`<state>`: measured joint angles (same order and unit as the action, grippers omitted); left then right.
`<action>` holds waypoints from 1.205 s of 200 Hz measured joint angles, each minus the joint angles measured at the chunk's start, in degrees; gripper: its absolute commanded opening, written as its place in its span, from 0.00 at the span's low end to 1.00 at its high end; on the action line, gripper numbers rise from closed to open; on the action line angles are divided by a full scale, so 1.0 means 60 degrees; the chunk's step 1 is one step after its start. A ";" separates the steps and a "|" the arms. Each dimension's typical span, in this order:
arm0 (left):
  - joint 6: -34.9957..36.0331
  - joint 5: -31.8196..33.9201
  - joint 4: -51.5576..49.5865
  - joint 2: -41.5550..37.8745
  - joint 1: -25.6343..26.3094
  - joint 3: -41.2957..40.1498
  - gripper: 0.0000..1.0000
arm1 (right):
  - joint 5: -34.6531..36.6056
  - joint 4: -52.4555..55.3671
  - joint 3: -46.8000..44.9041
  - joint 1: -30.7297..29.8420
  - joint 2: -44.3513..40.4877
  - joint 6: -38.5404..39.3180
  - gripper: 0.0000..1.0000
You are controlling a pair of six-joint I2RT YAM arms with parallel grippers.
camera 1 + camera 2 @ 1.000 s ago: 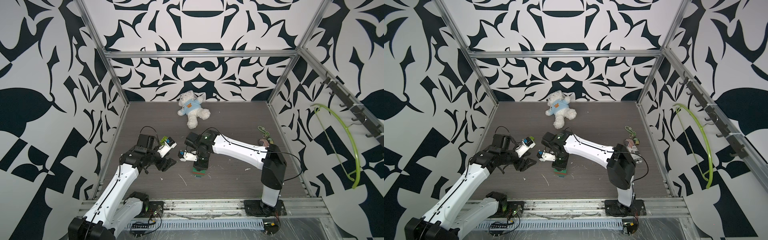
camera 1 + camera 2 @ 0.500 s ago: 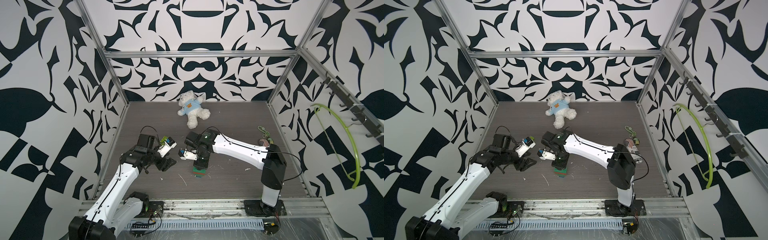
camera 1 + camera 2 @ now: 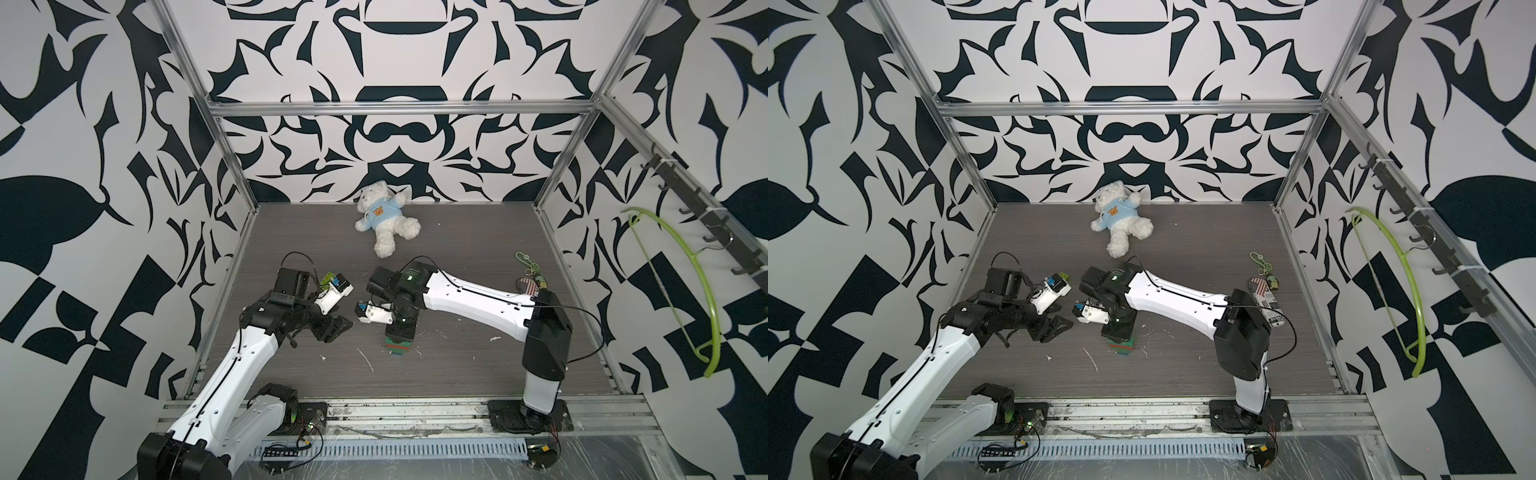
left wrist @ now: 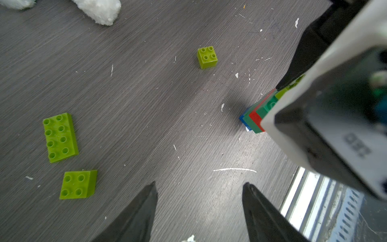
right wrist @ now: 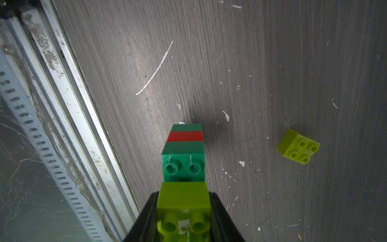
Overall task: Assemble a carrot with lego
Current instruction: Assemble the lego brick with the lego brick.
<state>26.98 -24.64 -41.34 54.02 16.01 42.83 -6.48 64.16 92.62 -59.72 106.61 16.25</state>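
carrot (image 3: 397, 345) top mostly hidden

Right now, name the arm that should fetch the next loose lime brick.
Left. The left pincer is open and empty, and its wrist view shows the long lime brick lying loose on the table nearby. The right pincer is shut on the carrot, gripping its lime top piece.

The walls (image 3: 395, 62) are white with big black curvy shapes. Shiny metal bars (image 3: 395, 109) run up the corners and across the back. The floor (image 3: 457, 249) is dark grey with thin lines like wood. It has little white specks and one long white scratch (image 5: 156, 69). A dark rack (image 3: 706, 216) of hooks sits on one side wall, with a bright green hanger (image 3: 715, 310) by it. A metal rail (image 3: 415, 409) lies along the front.
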 measured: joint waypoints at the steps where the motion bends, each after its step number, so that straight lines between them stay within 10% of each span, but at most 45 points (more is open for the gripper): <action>1: 0.0000 0.0000 0.0000 0.0000 0.0000 0.0000 0.71 | 0.0007 0.0000 -0.0004 0.0000 0.0000 0.0000 0.35; 241: -0.0066 0.0000 0.0066 0.0044 0.0000 0.0000 0.71 | 0.0488 -0.0557 -0.0572 -0.0073 -0.0266 -0.0124 0.33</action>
<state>26.59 -24.64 -40.95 54.28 16.01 42.83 -3.55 60.82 89.19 -60.16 105.01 15.51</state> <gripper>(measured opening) 0.708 0.351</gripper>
